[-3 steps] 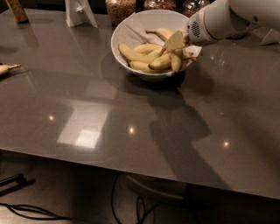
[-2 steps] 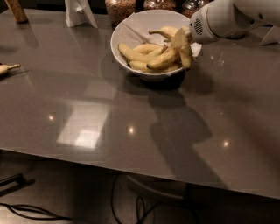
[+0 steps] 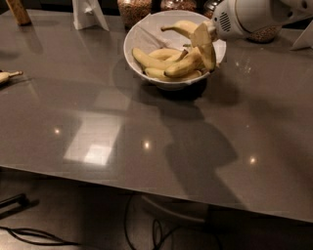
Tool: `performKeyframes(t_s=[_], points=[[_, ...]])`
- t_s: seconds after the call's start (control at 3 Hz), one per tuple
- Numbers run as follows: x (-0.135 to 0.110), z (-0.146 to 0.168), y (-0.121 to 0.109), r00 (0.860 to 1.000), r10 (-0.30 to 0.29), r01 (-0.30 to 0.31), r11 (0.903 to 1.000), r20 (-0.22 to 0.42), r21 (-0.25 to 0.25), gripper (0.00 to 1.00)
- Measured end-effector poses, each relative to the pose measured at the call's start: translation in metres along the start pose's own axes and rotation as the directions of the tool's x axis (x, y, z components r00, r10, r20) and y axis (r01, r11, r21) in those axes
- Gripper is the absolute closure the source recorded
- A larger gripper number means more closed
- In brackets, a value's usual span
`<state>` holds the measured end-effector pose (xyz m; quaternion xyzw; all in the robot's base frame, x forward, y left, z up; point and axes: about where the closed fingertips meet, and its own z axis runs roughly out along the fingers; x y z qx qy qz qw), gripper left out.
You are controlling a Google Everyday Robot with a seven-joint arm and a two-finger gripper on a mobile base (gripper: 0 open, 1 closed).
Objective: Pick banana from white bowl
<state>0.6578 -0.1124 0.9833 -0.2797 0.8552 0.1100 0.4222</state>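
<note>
Several bananas [image 3: 168, 63] lie in white bowl [image 3: 133, 38] beneath end effector [image 3: 206, 50].

Glossy grey table [image 3: 146, 122] filled frame, glare patch [image 3: 93, 154] at 8 o'clock. Small banana stub [image 3: 7, 75] lay at 9. White stand [image 3: 88, 12] at 11, grain jars [image 3: 134, 10] at 12. Floor cables [image 3: 146, 229] at 6.
</note>
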Motion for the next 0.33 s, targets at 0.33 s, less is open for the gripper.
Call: performKeyframes(t_s=[0.33], points=[[0.0019, -0.0174, 0.0121, 0.998, -0.055, 0.056, 0.9965, 0.015, -0.062, 1.0]])
